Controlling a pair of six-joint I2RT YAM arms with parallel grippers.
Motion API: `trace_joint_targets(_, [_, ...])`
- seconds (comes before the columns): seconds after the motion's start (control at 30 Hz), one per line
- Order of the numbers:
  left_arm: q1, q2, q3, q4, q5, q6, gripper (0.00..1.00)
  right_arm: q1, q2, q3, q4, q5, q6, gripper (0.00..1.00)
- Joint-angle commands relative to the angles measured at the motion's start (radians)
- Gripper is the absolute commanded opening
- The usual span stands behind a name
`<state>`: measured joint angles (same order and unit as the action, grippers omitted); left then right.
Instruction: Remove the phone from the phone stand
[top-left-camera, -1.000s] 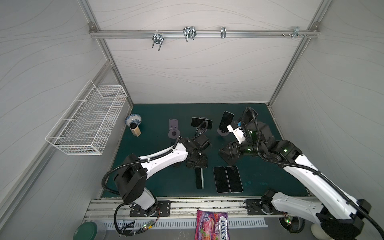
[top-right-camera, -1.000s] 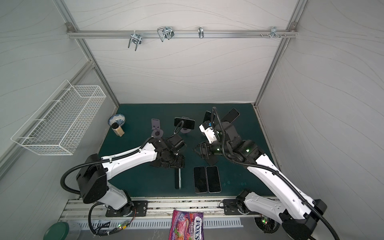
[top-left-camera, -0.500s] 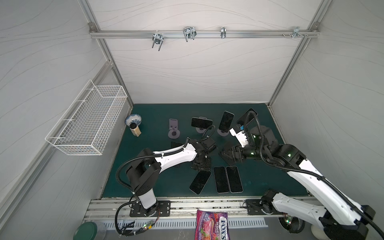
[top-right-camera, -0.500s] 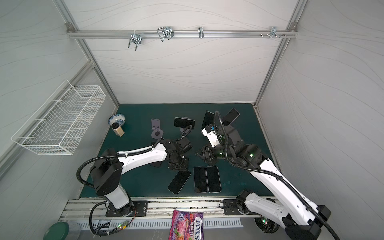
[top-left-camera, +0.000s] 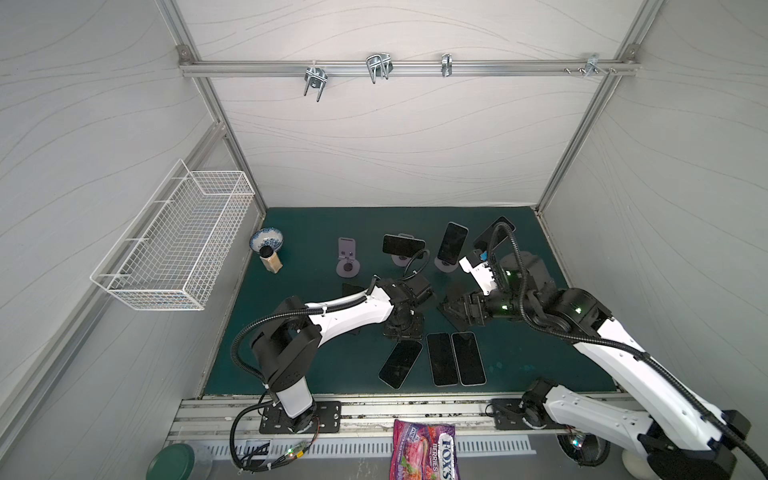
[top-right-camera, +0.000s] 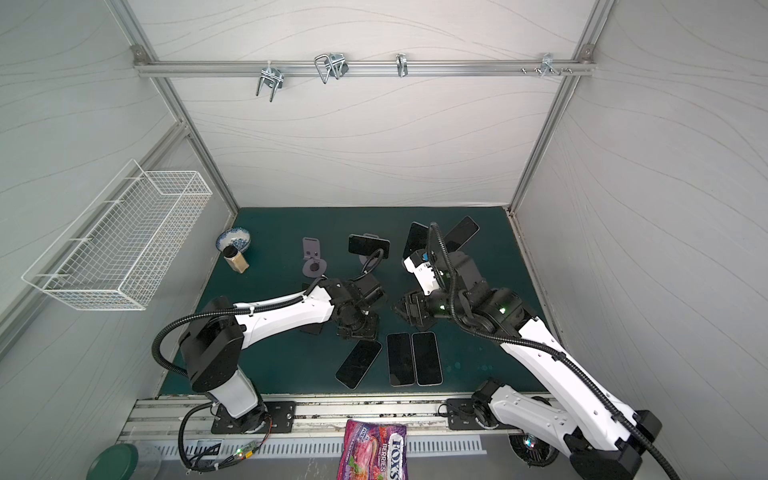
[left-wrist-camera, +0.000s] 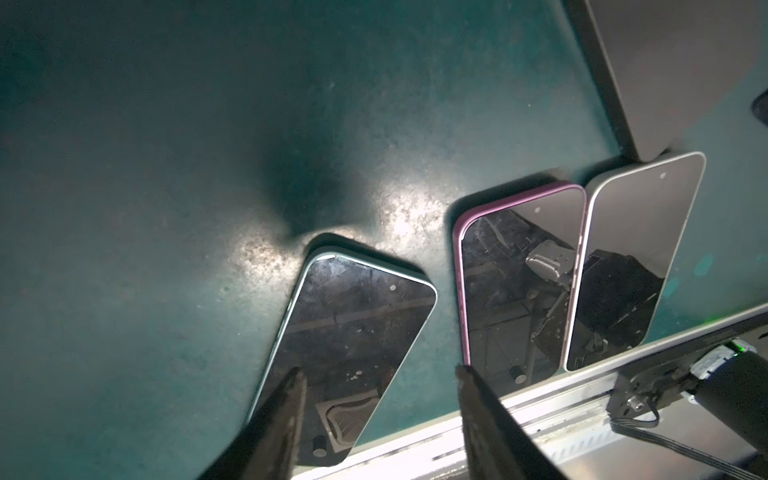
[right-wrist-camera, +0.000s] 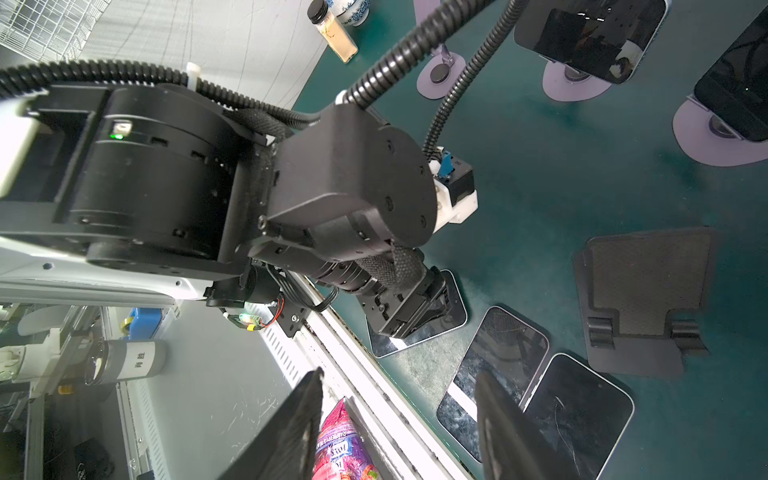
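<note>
We see three glossy, round-cornered phones (top-left-camera: 442, 358) lying flat on the matte green mat (top-left-camera: 316, 232) at six o'clock, three propped phones (top-left-camera: 403, 246) at twelve. Left gripper (left-wrist-camera: 380, 372) and right gripper (right-wrist-camera: 400, 376) fingers apart, empty.

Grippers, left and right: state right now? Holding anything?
Left gripper: open, holding nothing; the mint-edged phone lies flat beneath it.
Right gripper: open, empty.

Carries, on green bench top (top-left-camera: 328, 374), three phones (top-left-camera: 444, 359) lying flat near front edge, purple stands (top-left-camera: 347, 266) toward back edge, bowl (top-left-camera: 267, 240) and small bottle (top-left-camera: 271, 260) beside left edge.
</note>
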<state>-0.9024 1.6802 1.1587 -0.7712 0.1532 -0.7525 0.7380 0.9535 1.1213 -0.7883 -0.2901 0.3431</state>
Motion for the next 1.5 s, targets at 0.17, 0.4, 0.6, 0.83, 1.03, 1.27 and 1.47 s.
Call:
trace_joint_targets(0.17, [-0.004,-0.1,-0.1,0.011,0.01,0.001,0.75,-0.004,-0.007,-0.003,-0.018,0.003,-0.004,0.59])
trace_joint_targets(0.4, [-0.014,-0.131,-0.207,0.055,0.04,-0.019,0.77,-0.005,0.002,-0.011,0.001,-0.009,0.01,0.59])
trace_joint_targets(0.6, [-0.024,-0.128,-0.285,0.132,0.087,-0.06,0.77,-0.004,0.01,-0.013,0.011,-0.014,0.019,0.59])
trace_joint_targets(0.83, [-0.059,-0.115,-0.32,0.208,0.12,-0.11,0.77,-0.004,0.011,-0.017,0.016,-0.013,0.026,0.59])
trace_joint_targets(1.03, [-0.096,-0.08,-0.29,0.247,0.142,-0.137,0.77,-0.003,0.015,-0.014,0.02,-0.015,0.028,0.59])
trace_joint_targets(1.27, [-0.109,-0.056,-0.263,0.26,0.151,-0.144,0.77,-0.003,0.02,-0.012,0.018,-0.011,0.023,0.6])
trace_joint_targets(1.47, [-0.11,-0.056,-0.261,0.283,0.169,-0.162,0.76,-0.004,0.022,-0.023,0.024,-0.009,0.022,0.61])
